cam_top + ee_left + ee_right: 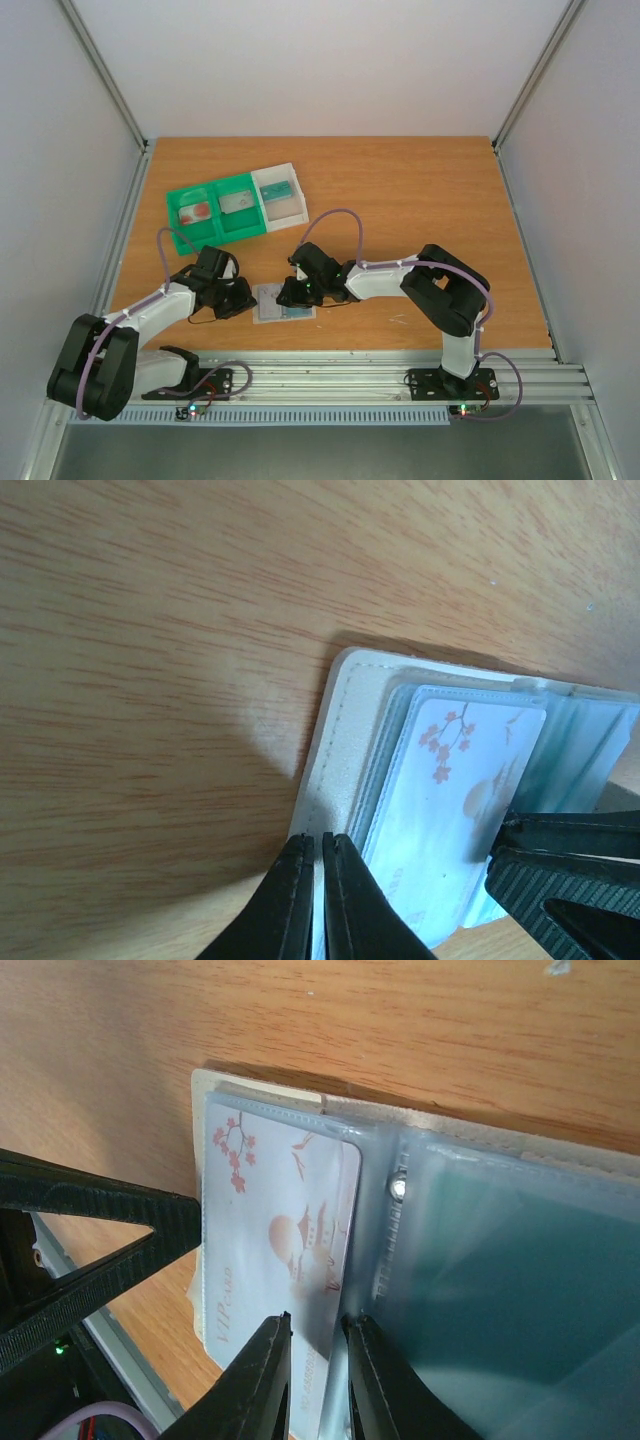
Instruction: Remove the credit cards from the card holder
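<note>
Plastic is looking slick and stiff; your right pincer (317, 1324) is partly open at the white card's end. Your left pincer (320, 842) is clamping the card holder (335, 735).

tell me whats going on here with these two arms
Two robot arms are emptying a card holder that lies open on the table. The left gripper is shut on the holder's outer edge, pinning it. The right gripper is partly open at the end of a white card with red print, which sits mostly inside its clear sleeve. Further back, other cards already lie in the tray.
</note>
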